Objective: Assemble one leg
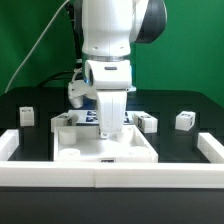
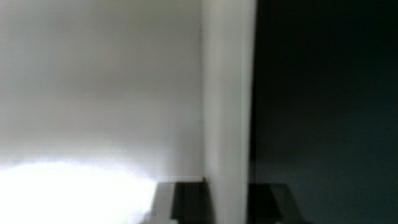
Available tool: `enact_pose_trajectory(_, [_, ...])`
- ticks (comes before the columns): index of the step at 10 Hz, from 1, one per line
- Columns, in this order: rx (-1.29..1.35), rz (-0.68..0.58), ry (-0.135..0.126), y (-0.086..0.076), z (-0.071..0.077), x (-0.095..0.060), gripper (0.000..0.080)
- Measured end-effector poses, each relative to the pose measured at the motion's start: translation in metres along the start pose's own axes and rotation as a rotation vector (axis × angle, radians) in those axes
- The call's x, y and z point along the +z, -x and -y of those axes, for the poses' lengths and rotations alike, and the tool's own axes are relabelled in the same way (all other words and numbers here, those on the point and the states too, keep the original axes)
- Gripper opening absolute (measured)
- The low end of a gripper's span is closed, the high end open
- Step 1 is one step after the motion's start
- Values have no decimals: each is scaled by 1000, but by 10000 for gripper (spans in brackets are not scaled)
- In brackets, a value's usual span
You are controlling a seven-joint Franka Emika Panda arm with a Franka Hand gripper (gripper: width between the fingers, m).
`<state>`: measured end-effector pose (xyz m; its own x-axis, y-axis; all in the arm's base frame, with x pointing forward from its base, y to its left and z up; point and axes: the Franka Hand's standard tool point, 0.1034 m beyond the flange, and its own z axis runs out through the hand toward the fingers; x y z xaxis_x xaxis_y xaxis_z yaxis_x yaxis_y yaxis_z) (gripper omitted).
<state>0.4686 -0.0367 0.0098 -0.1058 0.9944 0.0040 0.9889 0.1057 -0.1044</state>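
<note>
Because I can't tell whether the gripper (image 1: 108,124) holds anything, pushing down risks a jam — skewing the white panel (image 1: 105,152).

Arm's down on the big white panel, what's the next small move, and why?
Probably keep the gripper closed on the edge of the large flat white panel: the wrist view shows a white strip between its dark fingertips, grip unclear, and the small white tagged leg lies apart.

The leg (image 1: 185,120) at the exterior view's right is showing white with a black-and-white square tag. The panel (image 1: 105,150) is showing plain white against the black table (image 1: 165,105), and a green backdrop (image 1: 30,40) is glowing far behind the white arm (image 1: 108,30).
</note>
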Motion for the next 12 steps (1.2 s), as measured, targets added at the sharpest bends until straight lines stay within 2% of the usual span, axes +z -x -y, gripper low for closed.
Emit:
enact_pose_trajectory(5, [3, 0, 3, -1, -1, 0, 67])
enact_pose_trajectory(6, [60, -3, 11, -10, -2, 0, 67])
enact_pose_trajectory(8, [124, -15, 15, -48, -7, 1, 67])
enact_pose_trajectory(12, [110, -22, 24, -92, -17, -1, 67])
